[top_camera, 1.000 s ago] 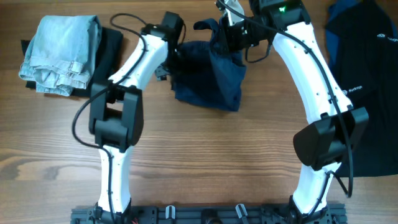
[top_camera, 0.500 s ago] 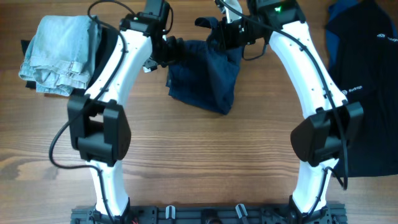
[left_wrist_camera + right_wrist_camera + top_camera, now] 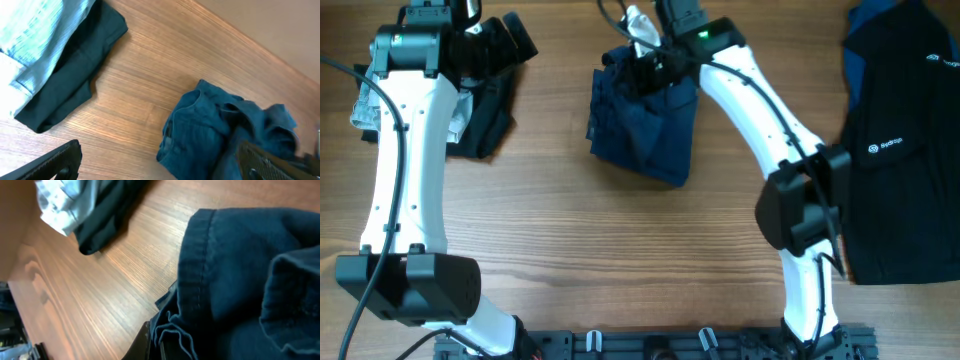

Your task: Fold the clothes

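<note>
Item: right gripper, jaws closed on a pucker of the navy shorts at the garment's far edge. The fingertips are buried in cloth in the right wrist view, so this grip is judged from the gathered fabric there. Item: left gripper, jaws wide with nothing between them, held well apart from the shorts, above the pale denim bundle and the dark garment under it at the table's far left. Item: navy shorts, lying in a rumpled, partly doubled heap at the far centre of the table, with a stitched band showing along one edge; not yet laid flat. Handling, by judgement: light, limp cotton that will drape and slump, keeps no shape of its own, and drags rather than slides on the wood. The stitched band and seams are thicker and should give the surest purchase. Best hold is at two corners of one edge, one per gripper, so the cloth hangs straight before it is laid and folded. Item: black garment with small white print, at the right edge, untouched.
</note>
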